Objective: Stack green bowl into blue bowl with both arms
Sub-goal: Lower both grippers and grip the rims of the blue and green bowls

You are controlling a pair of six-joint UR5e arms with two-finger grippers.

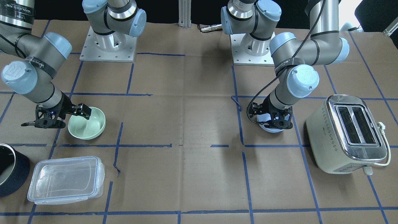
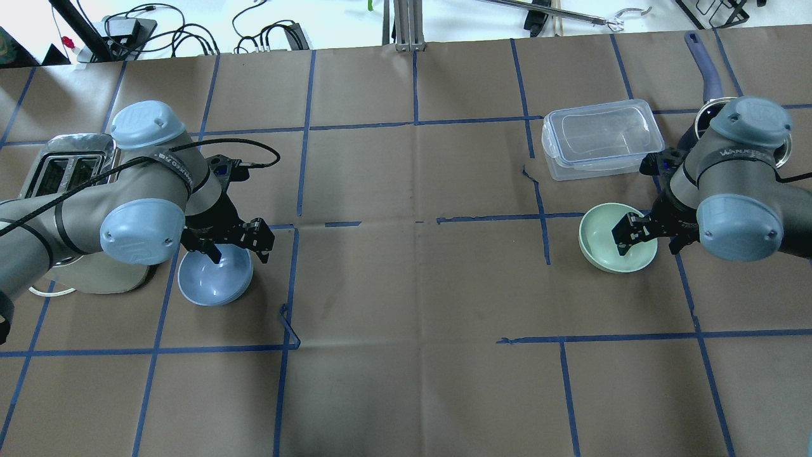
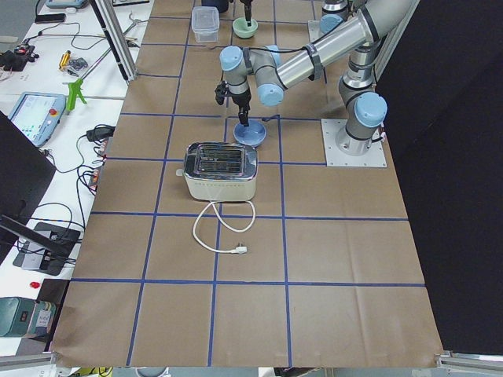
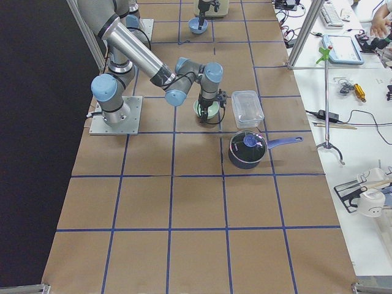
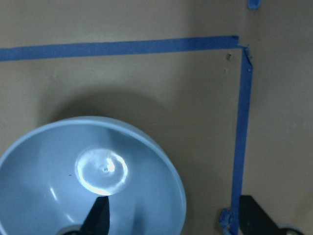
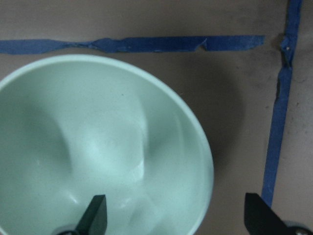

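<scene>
Left gripper: claw spread, straddling the rim of the blue bowl, one finger inside and one outside. The bowl stands upright on the table, just beside the toaster.

Right gripper: claw spread likewise across the rim of the green bowl, near the clear container.

The bowls are well apart.

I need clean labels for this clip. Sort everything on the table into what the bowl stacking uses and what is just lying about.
Belongs to the job: green bowl; blue bowl; right gripper, open astride the green bowl's rim; left gripper, open astride the blue bowl's rim.

Just lying about: toaster; clear lidded container; dark saucepan.
</scene>
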